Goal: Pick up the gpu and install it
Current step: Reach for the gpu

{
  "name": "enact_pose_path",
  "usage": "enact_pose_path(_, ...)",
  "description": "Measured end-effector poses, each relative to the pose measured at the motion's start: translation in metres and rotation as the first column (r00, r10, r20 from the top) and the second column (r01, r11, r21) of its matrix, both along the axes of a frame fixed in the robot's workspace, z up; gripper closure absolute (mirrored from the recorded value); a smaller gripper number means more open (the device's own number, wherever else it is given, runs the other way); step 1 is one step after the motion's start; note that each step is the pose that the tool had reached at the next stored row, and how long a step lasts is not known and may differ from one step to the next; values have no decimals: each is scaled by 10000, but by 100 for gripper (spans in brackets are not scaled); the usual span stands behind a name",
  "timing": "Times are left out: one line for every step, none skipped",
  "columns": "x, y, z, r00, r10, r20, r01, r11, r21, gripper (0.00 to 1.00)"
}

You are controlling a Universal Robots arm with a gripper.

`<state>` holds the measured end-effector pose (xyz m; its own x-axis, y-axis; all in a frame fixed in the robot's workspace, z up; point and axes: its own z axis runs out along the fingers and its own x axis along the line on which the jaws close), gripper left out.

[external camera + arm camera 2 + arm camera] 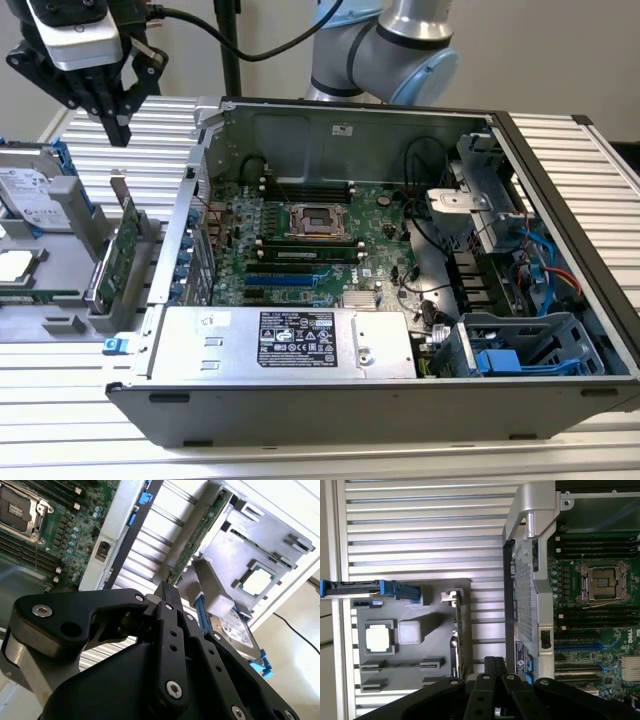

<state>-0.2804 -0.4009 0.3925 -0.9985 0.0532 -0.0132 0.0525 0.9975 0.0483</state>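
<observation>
Approach step; pick not yet made. Black tool (pixel 119 125) hung empty, jaws together, above thin flat green gpu (pixel 118 255), which stood on edge in grey slotted holder (pixel 60 322) beside open grey computer case (pixel 350 420). Judged: grasp called for jaws parted and lined up over the card's top edge.

Illumination is bright, even and diffuse. The ribbed surface (pixel 420 530) (pixel 150 555) glares near white in both wrist views. The end effector (pixel 167 591) renders dark, its faces unlit. The case (pixel 300 135) interior carries soft shadows in the exterior view.
</observation>
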Motion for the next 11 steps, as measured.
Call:
enact_pose_path(-5,0,0,10000,-1,0,1,10000,1,100)
enact_pose_path(-15,0,0,10000,-1,0,1,10000,1,100)
enact_pose_path(-26,0,0,10000,0,0,0,10000,0,100)
enact_pose_path(-37,0,0,10000,0,0,0,10000,1,100)
enact_pose_path(-51,0,0,10000,0,0,0,10000,0,100)
enact_pose_path(-69,0,0,10000,0,0,0,10000,1,100)
enact_pose_path(-94,0,0,10000,0,-1,0,10000,0,100)
enact_pose_path(-121,0,0,10000,0,0,0,10000,1,100)
enact_pose_path(-144,0,0,10000,0,0,0,10000,0,100)
enact_pose_path(-172,0,0,10000,0,0,0,10000,1,100)
enact_pose_path(-197,0,0,10000,0,0,0,10000,1,100)
